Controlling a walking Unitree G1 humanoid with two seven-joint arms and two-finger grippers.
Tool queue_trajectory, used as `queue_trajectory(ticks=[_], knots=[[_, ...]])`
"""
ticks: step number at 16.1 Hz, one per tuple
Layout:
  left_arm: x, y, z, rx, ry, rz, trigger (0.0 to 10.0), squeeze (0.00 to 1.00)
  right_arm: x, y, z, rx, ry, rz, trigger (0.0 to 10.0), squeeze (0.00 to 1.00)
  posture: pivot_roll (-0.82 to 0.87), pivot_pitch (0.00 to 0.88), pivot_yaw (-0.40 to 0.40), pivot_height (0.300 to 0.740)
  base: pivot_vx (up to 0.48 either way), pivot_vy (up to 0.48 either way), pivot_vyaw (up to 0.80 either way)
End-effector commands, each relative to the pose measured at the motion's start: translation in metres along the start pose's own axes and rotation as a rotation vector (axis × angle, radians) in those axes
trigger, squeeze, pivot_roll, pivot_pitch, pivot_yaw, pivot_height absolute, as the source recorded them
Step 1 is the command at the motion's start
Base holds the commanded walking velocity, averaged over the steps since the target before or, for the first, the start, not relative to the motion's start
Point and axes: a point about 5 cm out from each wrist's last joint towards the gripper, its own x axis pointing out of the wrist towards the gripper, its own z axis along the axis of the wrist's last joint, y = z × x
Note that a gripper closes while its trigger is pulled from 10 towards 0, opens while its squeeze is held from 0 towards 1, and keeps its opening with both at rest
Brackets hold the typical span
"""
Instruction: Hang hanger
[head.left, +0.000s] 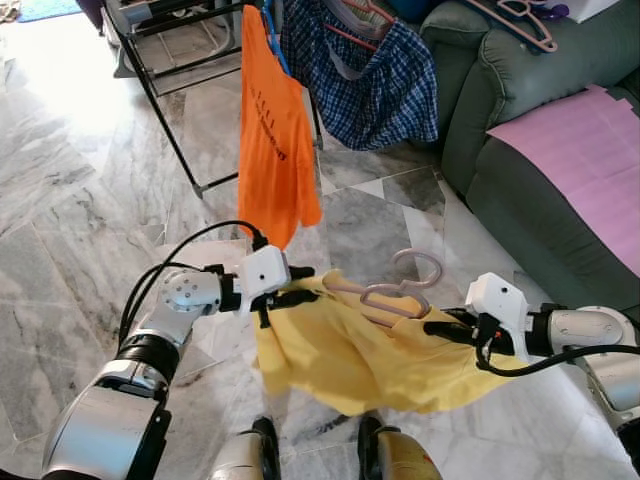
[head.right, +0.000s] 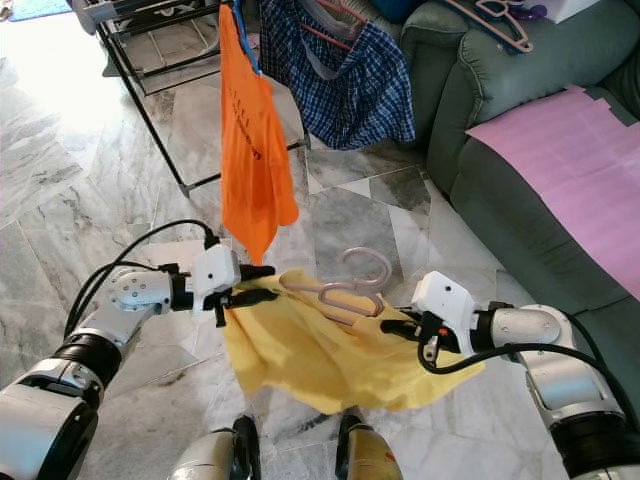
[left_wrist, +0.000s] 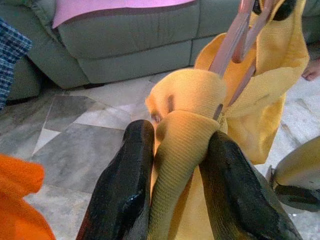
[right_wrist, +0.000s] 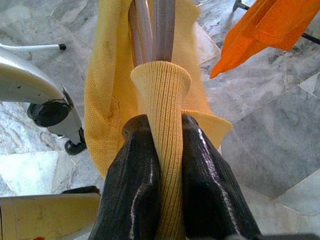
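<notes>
A yellow shirt hangs on a pink hanger that I hold level between both arms, low in front of me. My left gripper is shut on one shoulder of the shirt and the hanger end inside it; its fingers pinch the yellow cloth. My right gripper is shut on the other shoulder, cloth bunched between its fingers. The hanger's hook points away from me. A black drying rack stands ahead.
An orange shirt and a blue checked garment hang on the rack. A grey-green sofa with a pink cloth fills the right side; pink hangers lie on its back. The floor is marble. My feet show below.
</notes>
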Motion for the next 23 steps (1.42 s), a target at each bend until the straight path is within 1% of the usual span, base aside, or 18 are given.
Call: queue_trajectory(ticks=[1,13,14,23], knots=[[-0.0022,-0.0001,-0.0024,-0.014,0.002,0.011,10.0,1.00,-0.0065,-0.0019,-0.0051,0.024,-0.001,-0.040,0.0,0.00,-0.22,0.221,0.024,0.740,0.000,0.000,0.00],[-0.0022,-0.0001,-0.0024,-0.014,0.002,0.011,10.0,1.00,-0.0065,-0.0019,-0.0051,0.024,-0.001,-0.040,0.0,0.00,-0.22,0.221,0.024,0.740,0.000,0.000,0.00],[-0.0024,0.0014,-0.0025,-0.019,-0.003,0.042,10.0,1.00,-0.0049,-0.0006,-0.0062,0.024,-0.001,-0.044,0.0,0.00,-0.22,0.221,0.024,0.740,0.000,0.000,0.00],[-0.0024,0.0014,-0.0025,-0.019,-0.003,0.042,10.0,1.00,-0.0049,-0.0006,-0.0062,0.024,-0.001,-0.044,0.0,0.00,-0.22,0.221,0.024,0.740,0.000,0.000,0.00]])
